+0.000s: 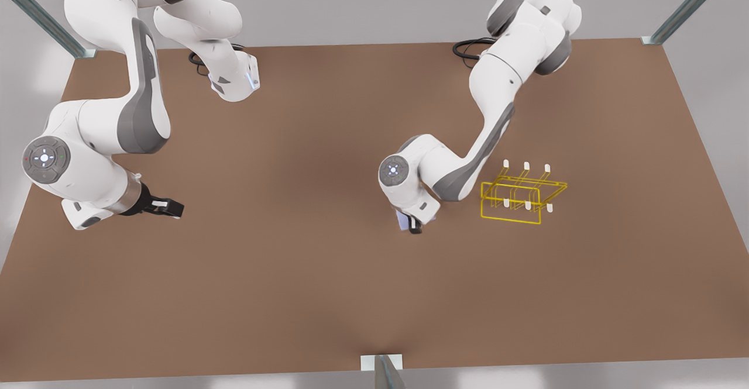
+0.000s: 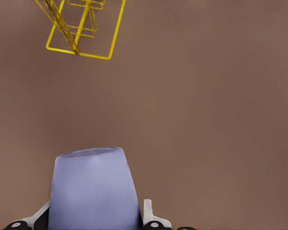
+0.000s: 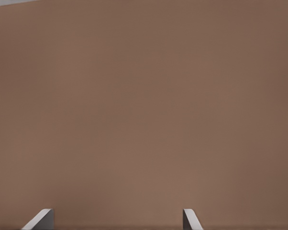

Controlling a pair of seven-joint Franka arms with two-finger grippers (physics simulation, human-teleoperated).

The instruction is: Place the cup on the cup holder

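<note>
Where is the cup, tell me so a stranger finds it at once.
On the brown table, find the arm at the front view's right, beside the cup holder. The left gripper is shut on the cup. It is plain and lavender-blue, unlike the rack's yellow wire.

Simulated robot test cell, rendered rather than photographed.

A bare brown tabletop (image 1: pixel 304 272) is seen from above, framed by plain grey walls and by metal struts (image 1: pixel 44 17) rising from its corners at 10 and 2 o'clock, with another strut at 6 o'clock on the near edge. Two white Franka arms (image 1: pixel 497 114) are mounted along the far edge, at 11 and 1 o'clock, with black cables coiled at their bases. No domestic or shop furnishing is present; the flat, uniform surfaces and soft even lighting are typical of a simulator's render. A thin yellow wire cup holder (image 1: pixel 521 196) is set on the table at 3 o'clock, as a lone prop.
</note>
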